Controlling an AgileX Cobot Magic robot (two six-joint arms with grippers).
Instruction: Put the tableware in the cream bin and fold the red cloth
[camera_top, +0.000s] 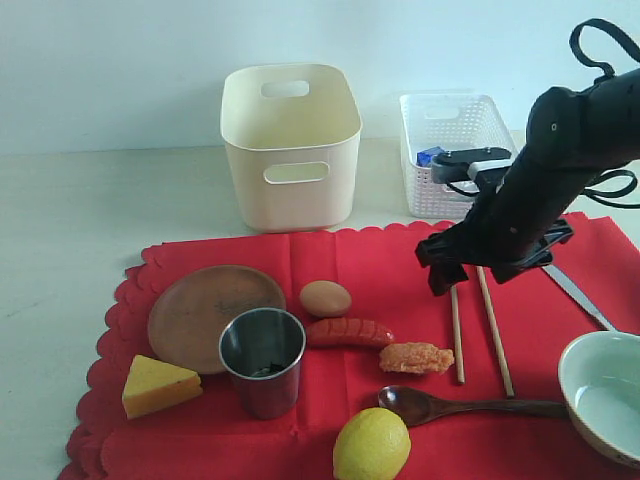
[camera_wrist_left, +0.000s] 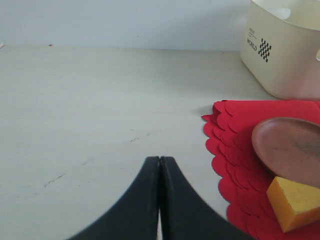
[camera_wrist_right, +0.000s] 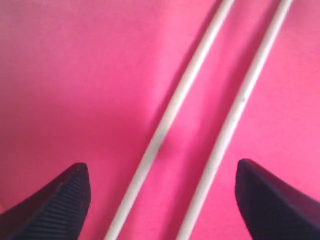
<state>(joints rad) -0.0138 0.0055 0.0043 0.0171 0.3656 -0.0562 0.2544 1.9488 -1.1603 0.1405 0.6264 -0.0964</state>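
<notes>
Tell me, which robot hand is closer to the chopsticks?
Right. The right gripper is open directly above the chopsticks, with both sticks between its jaws. The left gripper is shut over the table, beyond the red cloth's opposite edge.

Pale tbl (camera_top: 80, 200), red cloth (camera_top: 380, 260), cream bin (camera_top: 290, 205), wht basket (camera_top: 425, 185) (rear)

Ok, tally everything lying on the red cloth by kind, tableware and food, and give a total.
Tableware: 6 (brown round plate, shiny steel cup, dark wooden spoon, pair of wooden chopsticks, metal knife, white-inside pale green bowl)
Food: 5 (yellow cheese wedge, tan egg, red sausage, orange fried piece, yellow lemon)
Total: 11
</notes>
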